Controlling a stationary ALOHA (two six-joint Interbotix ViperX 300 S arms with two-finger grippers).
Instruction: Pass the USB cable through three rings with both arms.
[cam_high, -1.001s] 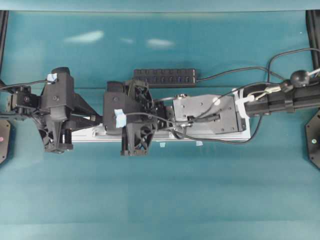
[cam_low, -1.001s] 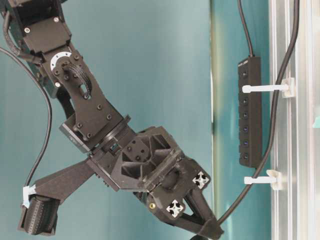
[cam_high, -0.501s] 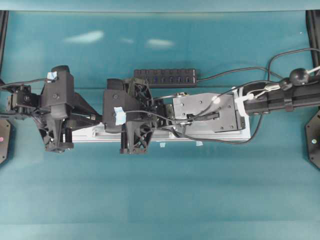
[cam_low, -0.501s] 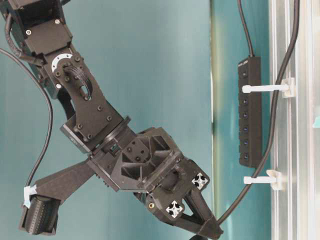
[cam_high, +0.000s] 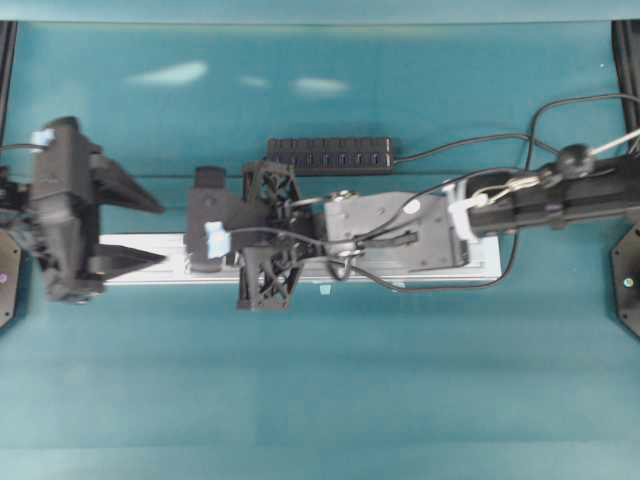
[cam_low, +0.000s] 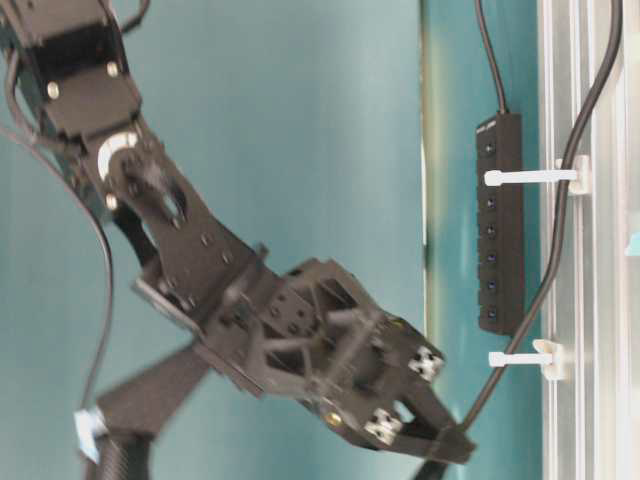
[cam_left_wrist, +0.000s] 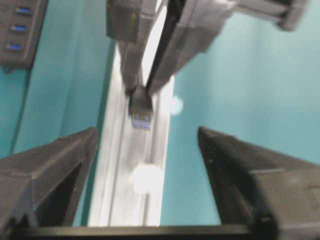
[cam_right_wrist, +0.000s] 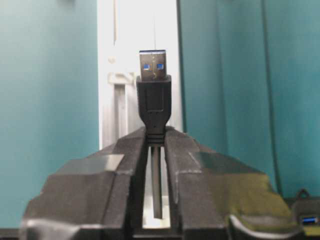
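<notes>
My right gripper (cam_right_wrist: 156, 131) is shut on the USB cable just behind its black plug (cam_right_wrist: 152, 85), which sticks out over the silver rail (cam_right_wrist: 135, 40). A whitish ring (cam_right_wrist: 119, 79) stands on the rail just ahead of it. In the overhead view the right gripper (cam_high: 195, 240) reaches across to the rail's left part. My left gripper (cam_high: 163, 234) is open and empty at the rail's left end, facing the plug (cam_left_wrist: 141, 112). A blurred white ring (cam_left_wrist: 146, 178) lies between its jaws. In the table-level view the cable (cam_low: 545, 270) runs by two rings (cam_low: 530, 178) (cam_low: 525, 358).
A black multi-port hub (cam_high: 330, 155) lies behind the rail, also seen in the table-level view (cam_low: 500, 220). The cable's slack loops at the right (cam_high: 520, 190) beside the right arm. Small pale tape bits (cam_high: 325, 290) sit at the rail's front edge.
My left gripper has drawn back to the left end of the rail and stands open. My right gripper has stayed nearly in place with the plug.
</notes>
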